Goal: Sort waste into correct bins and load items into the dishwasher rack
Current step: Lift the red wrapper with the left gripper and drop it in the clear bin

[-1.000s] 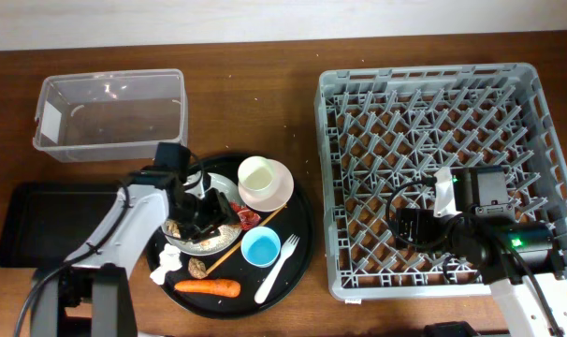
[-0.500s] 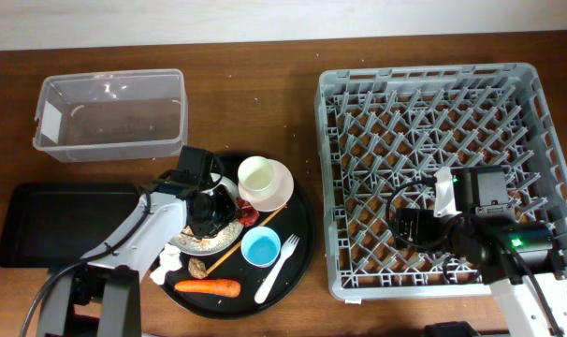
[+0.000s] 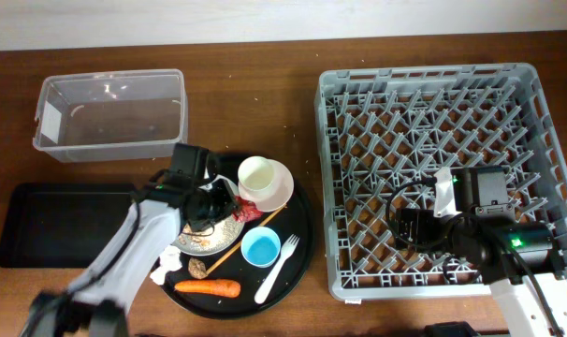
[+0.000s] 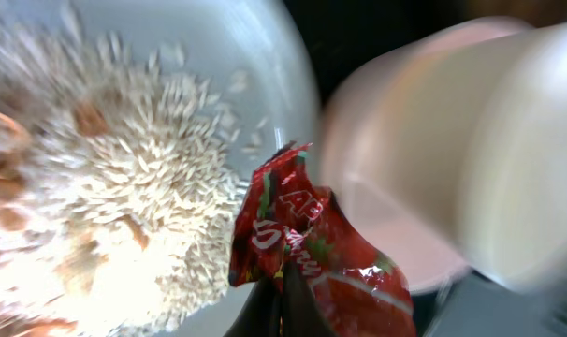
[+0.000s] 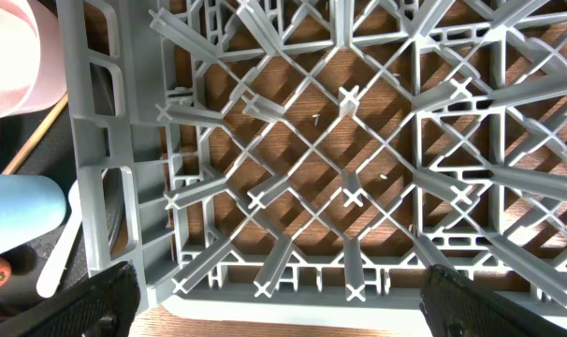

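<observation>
Red crumpled wrapper [image 4: 307, 253], at the edge of the white plate [image 4: 171, 56] beside the cream-pink bowl [image 4: 433, 168], was now pinched by the left gripper [image 4: 272, 314], so binning could begin; the right gripper [image 5: 283, 300] hung spread above the dishwasher rack [image 5: 349, 197].

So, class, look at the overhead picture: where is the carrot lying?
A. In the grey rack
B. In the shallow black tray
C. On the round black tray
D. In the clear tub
C. The carrot lies at the near edge of the round black tray, just left of the white fork, and it is not in any bin or in the rack.
</observation>
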Robot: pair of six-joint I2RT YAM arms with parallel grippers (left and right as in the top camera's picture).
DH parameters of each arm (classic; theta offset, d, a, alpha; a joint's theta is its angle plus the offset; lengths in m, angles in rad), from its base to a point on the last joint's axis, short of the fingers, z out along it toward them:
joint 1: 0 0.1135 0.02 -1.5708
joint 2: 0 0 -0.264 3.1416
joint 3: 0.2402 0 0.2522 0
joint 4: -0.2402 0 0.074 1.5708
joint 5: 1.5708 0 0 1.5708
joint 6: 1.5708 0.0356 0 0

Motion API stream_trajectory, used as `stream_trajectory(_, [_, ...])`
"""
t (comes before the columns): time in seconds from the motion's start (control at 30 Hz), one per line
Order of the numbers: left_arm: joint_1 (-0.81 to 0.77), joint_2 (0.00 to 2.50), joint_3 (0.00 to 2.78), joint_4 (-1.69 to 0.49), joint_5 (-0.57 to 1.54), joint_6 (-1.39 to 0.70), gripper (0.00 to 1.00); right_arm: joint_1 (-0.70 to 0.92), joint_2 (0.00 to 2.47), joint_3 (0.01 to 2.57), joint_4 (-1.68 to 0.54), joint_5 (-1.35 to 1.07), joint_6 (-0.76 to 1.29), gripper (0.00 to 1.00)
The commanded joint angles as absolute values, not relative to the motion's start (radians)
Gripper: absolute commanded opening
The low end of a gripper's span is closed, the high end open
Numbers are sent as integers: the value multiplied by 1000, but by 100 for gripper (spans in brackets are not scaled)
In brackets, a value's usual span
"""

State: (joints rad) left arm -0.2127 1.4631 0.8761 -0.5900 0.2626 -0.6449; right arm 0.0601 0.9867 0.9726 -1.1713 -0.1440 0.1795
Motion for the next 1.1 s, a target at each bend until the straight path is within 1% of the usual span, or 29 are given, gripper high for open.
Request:
stream_trajectory(0.0, [-150, 1261, 947, -595, 124, -543, 1, 65, 985, 990, -1172, -146, 173, 99])
stream_trajectory(0.07, [-88, 1163, 958, -557, 7, -543, 1, 65, 985, 990, -1172, -146, 173, 99])
stream_trajectory(0.1, [-39, 1141, 958, -501, -24, -532, 1, 65, 985, 990, -1172, -146, 173, 99])
stream_trajectory(0.17, [27, 1157, 960, -393, -15, -456, 1, 65, 985, 990, -1172, -147, 174, 99])
stream_trajectory(0.2, [63, 1204, 987, -334, -16, -375, 1, 65, 985, 990, -1174, -147, 174, 99])
stream_trajectory(0.37, [112, 1475, 1170, -330, -34, -214, 1, 65, 985, 990, -1174, -147, 174, 99])
stream_trajectory(0.5, [128, 1698, 1245, -307, -34, -181, 2, 65, 985, 990, -1175, -147, 174, 99])
stream_trajectory(0.53, [128, 1719, 1245, -302, -35, -181, 9, 65, 985, 990, -1176, -147, 173, 99])
stream_trajectory(0.57, [128, 1732, 1245, -295, -35, -181, 11, 65, 985, 990, -1175, -147, 174, 99])
stream_trajectory(0.6, [128, 1736, 1245, -287, -35, -181, 20, 65, 985, 990, -1175, -147, 174, 99])
stream_trajectory(0.63, [128, 1737, 1245, -270, -42, -181, 35, 65, 985, 990, -1175, -147, 174, 99])
stream_trajectory(0.67, [128, 1737, 1245, -260, -42, -181, 40, 65, 985, 990, -1175, -147, 174, 99])
stream_trajectory(0.7, [127, 1737, 1245, -263, -41, -181, 50, 65, 985, 990, -1175, -147, 174, 99])
stream_trajectory(0.73, [127, 1737, 1245, -272, -41, -181, 55, 65, 985, 990, -1176, -147, 173, 99])
stream_trajectory(0.77, [127, 1736, 1245, -290, -39, -181, 56, 65, 985, 990, -1175, -147, 173, 99])
stream_trajectory(0.83, [128, 1720, 1246, -361, 1, -181, 55, 65, 985, 990, -1175, -146, 173, 99])
stream_trajectory(0.9, [125, 1660, 1246, -487, 71, -182, 55, 65, 985, 990, -1176, -146, 173, 98])
stream_trajectory(0.97, [112, 1598, 1246, -607, 121, -186, 68, 65, 985, 990, -1176, -147, 173, 98])
stream_trajectory(1.0, [80, 1526, 1245, -767, 145, -192, 76, 65, 985, 990, -1176, -147, 173, 98])
stream_trajectory(1.03, [59, 1494, 1245, -867, 145, -193, 78, 65, 985, 990, -1176, -147, 173, 98])
stream_trajectory(1.07, [47, 1483, 1245, -918, 144, -193, 81, 65, 985, 989, -1177, -147, 173, 98])
